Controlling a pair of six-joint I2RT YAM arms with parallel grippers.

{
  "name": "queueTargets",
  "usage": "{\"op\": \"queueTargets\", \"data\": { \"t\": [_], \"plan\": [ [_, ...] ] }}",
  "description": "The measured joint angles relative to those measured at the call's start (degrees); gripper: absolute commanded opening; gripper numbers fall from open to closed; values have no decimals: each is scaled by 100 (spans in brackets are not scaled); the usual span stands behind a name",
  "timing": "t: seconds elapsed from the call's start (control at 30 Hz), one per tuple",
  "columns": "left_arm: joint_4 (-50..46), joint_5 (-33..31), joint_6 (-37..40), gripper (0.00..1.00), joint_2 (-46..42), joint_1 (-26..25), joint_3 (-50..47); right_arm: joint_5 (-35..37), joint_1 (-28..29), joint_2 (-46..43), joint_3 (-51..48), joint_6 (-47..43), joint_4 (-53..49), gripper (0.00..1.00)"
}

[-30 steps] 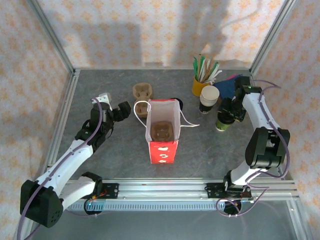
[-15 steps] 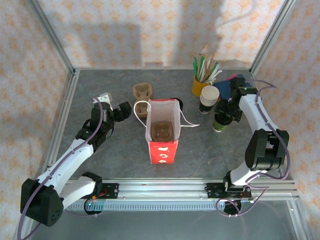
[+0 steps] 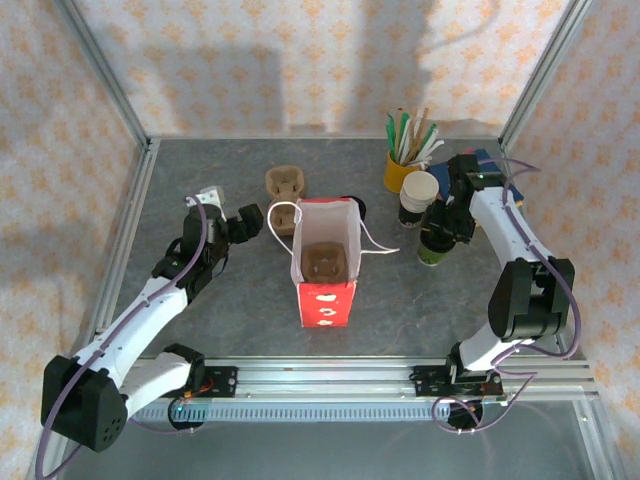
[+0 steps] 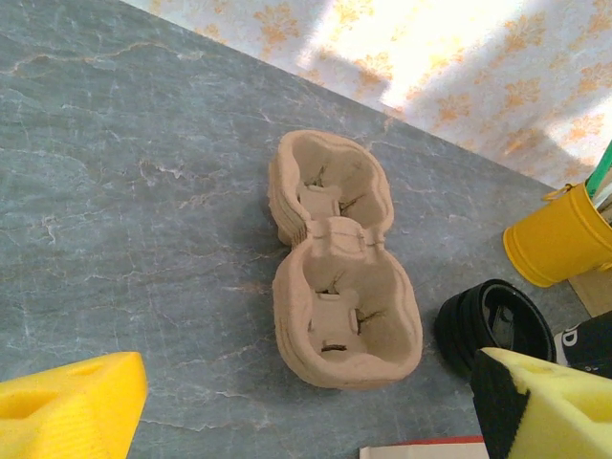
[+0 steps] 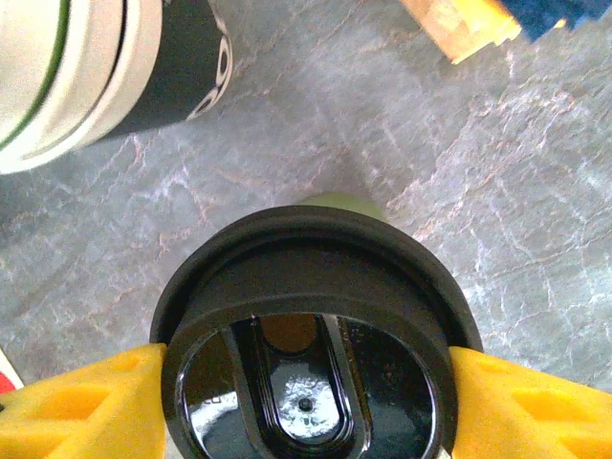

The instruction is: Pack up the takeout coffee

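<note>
The takeout coffee [image 3: 431, 246], a cup with a greenish side and a round black lid, stood upright on the right part of the grey desk [image 3: 190, 170], under the right hand [image 3: 436, 234]. In the right wrist view the yellow pads [image 5: 81, 406] lay against the lid's rim on both sides, so the hand was closed on the cup at its top; whether the cup's base rested on the desk I could not tell.

Just behind it and a little to the left stood a stack of nested paper cups, cream-white above and dark below. It was near the coffee but apart from it. Farther back was a yellow cup of stir sticks [image 3: 399, 172], close to the rear wall.

Left of the coffee, near the middle of the desk, an open paper bag [image 3: 326, 300] stood upright. It was red on the front and white inside, with string handles, and a brown pulp carrier [image 3: 325, 262] sat at its bottom. A loose black lid [image 4: 494, 326] lay just behind the bag. A second pulp carrier [image 4: 339, 287] with two wells lay on the desk beside that lid, toward the back left.

The left hand [image 3: 247, 222] hovered left of the bag. Its yellow pads [image 4: 67, 411] were spread wide and held nothing.
</note>
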Motion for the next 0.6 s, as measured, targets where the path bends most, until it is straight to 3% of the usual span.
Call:
{"op": "queueTargets", "data": {
  "t": [0.6],
  "plan": [
    [-22,0,0,89,57,0,72,-83,1211,-439,-334,573,-251,69]
  ]
}}
